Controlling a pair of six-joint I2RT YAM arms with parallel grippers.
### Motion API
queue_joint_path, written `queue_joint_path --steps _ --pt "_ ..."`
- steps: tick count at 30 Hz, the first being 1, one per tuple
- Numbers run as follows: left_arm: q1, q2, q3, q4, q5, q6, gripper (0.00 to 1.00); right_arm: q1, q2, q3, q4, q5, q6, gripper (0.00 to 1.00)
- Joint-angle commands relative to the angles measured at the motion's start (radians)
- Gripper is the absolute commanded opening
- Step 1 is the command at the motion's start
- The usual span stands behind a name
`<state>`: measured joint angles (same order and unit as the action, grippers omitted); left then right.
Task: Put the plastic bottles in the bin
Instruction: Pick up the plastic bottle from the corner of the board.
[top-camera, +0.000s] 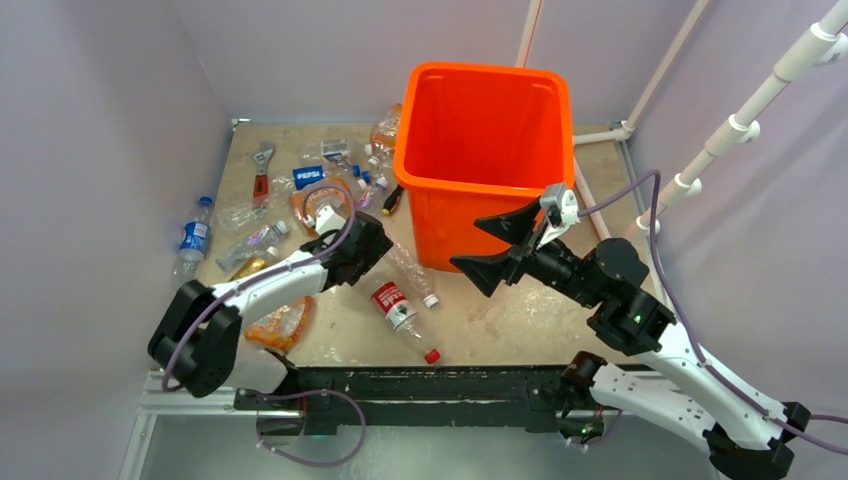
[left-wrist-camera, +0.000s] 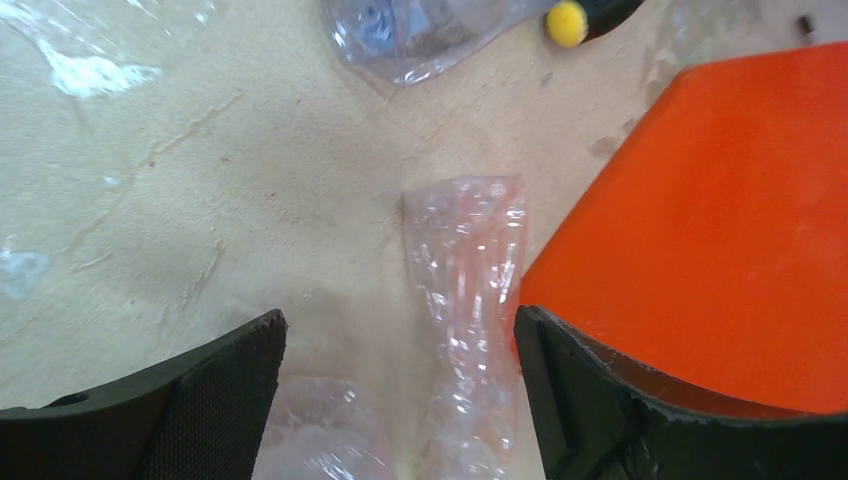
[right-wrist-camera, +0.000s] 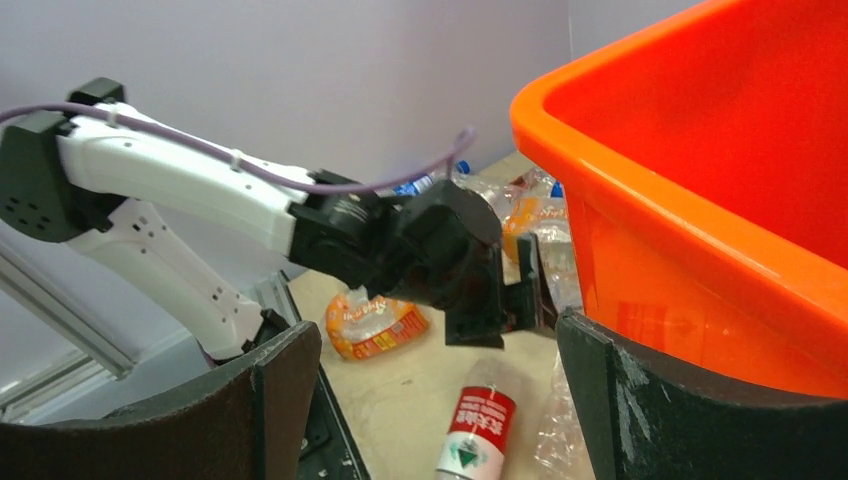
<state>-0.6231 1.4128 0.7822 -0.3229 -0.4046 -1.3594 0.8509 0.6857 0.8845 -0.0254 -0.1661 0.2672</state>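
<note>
My left claw (left-wrist-camera: 400, 395) is down low over the tabletop (left-wrist-camera: 180, 200) with its jaws apart. A clear crushed bottle (left-wrist-camera: 465, 290) lies flat between the fingers. It sits closer to the right finger (left-wrist-camera: 600, 410), and I see no grip on it. That finger is just beside the near left corner of the orange bin (top-camera: 450, 220), whose wall fills the right of the left wrist view. Past the clear bottle's far end lies another crumpled bottle (left-wrist-camera: 420, 35), and next to it the yellow-tipped screwdriver (left-wrist-camera: 567, 22).

My right claw (top-camera: 497, 248) hangs in the air in front of the bin's near wall, jaws wide apart with nothing between them.

The bin stands toward the far edge of the tabletop, right of the middle. A red-label bottle (top-camera: 400, 310) lies near the near edge, about midway along, its red cap toward me. An orange-label bottle (top-camera: 280, 322) lies partly under my left arm. A blue-label bottle (top-camera: 192, 238) lies at the left edge. More bottles are strewn toward the far left corner, around a wrench (top-camera: 262, 170).
</note>
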Motion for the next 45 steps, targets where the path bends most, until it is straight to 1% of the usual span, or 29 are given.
queue_joint_path --steps 1,6,11,16,19,22,26,30,39,43,45 --pt "0.0 -0.155 0.028 -0.079 -0.085 0.035 0.85 0.002 -0.021 -0.007 -0.025 0.024 -0.032 0.92" --pt "-0.001 -0.283 0.012 -0.181 -0.012 0.033 0.9 0.002 -0.023 -0.018 -0.024 0.02 -0.034 0.92" --pt "-0.03 -0.388 -0.064 -0.304 0.086 -0.067 0.93 0.002 -0.018 -0.016 -0.017 0.027 -0.039 0.92" --pt "-0.05 -0.432 -0.04 -0.539 0.084 -0.14 0.94 0.002 -0.01 -0.013 -0.006 0.028 -0.022 0.92" --pt "-0.05 -0.475 -0.027 -0.642 0.092 -0.162 0.94 0.002 -0.009 -0.018 -0.003 0.023 -0.009 0.92" --pt "-0.052 -0.496 -0.018 -0.695 0.132 -0.159 0.94 0.002 -0.008 -0.018 0.001 0.023 0.002 0.92" --pt "-0.057 -0.453 -0.01 -0.765 0.175 -0.124 0.94 0.002 -0.008 -0.017 0.003 0.025 0.014 0.92" --pt "-0.079 -0.431 -0.047 -0.749 0.194 -0.106 0.94 0.002 -0.012 -0.033 0.014 0.032 0.026 0.92" --pt "-0.111 -0.332 -0.146 -0.609 0.233 -0.087 0.93 0.002 -0.007 -0.021 -0.001 0.047 0.022 0.92" --pt "-0.116 -0.292 -0.193 -0.555 0.241 -0.08 0.9 0.002 -0.008 -0.02 -0.008 0.05 0.018 0.92" --pt "-0.118 -0.284 -0.209 -0.525 0.246 -0.072 0.85 0.002 -0.007 -0.023 -0.006 0.048 0.017 0.92"
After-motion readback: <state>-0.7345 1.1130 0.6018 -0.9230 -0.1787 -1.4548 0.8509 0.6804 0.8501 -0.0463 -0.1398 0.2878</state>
